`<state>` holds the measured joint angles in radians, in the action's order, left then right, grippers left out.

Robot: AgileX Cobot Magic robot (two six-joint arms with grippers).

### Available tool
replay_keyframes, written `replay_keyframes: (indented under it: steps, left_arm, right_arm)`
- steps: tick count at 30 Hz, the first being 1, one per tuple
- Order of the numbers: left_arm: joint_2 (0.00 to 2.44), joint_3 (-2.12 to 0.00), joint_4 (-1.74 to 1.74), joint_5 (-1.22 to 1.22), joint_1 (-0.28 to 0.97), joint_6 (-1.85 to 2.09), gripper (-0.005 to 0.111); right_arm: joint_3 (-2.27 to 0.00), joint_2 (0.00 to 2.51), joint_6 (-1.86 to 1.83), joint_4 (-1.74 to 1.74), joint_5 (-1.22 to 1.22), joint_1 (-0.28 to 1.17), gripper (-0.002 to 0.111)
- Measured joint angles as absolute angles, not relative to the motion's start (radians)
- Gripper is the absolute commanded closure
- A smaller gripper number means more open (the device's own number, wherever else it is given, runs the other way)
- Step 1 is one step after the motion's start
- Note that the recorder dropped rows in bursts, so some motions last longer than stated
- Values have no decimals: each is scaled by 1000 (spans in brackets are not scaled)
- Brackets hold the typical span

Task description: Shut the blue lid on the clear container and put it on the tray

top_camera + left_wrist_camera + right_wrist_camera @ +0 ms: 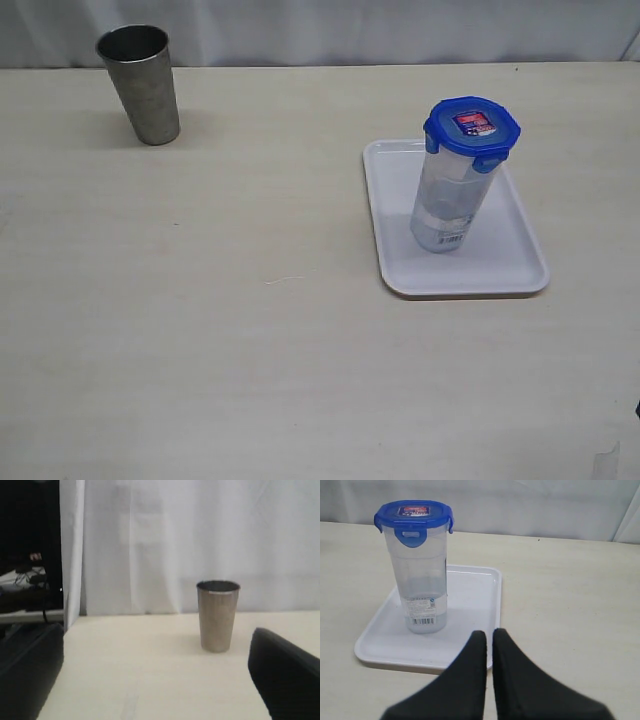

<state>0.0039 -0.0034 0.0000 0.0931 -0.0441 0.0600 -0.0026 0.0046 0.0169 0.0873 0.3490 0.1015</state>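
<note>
Since the clear container [447, 205] stands upright on the white tray [520, 265] with the blue lid [471, 125] seated on its mouth, sticker face up and the flap I can see folded down, I judge the job done, which would explain why my right pincer [489, 632] hangs clenched and empty near the tray's edge. My left pincer [156, 645] is spread wide and grasps nothing, well apart from the tray and facing the grey metal cup [217, 615] that stands alone on the table [200, 330]. Nothing shows inside the clear container, and the cup's dark inside I cannot make out.
</note>
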Motion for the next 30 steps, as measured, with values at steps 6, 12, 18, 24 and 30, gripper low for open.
replay_keyframes:
  steps: [6, 12, 18, 24, 30]
  left_arm:
    - [2, -3, 52, 292, -44, 60, 14]
    - [2, -3, 54, 307, -44, 60, 14]
    - [2, -3, 44, 307, -44, 60, 14]
    - [2, -3, 44, 309, -44, 60, 14]
    - [2, -3, 44, 313, -44, 76, 14]
  right_arm:
    - [-3, 5, 17, 87, 349, 101, 104]
    - [-3, 5, 17, 87, 349, 101, 104]
    - [-3, 5, 17, 87, 349, 101, 104]
    - [-3, 5, 17, 87, 349, 101, 104]
    - [-3, 5, 17, 87, 349, 101, 104]
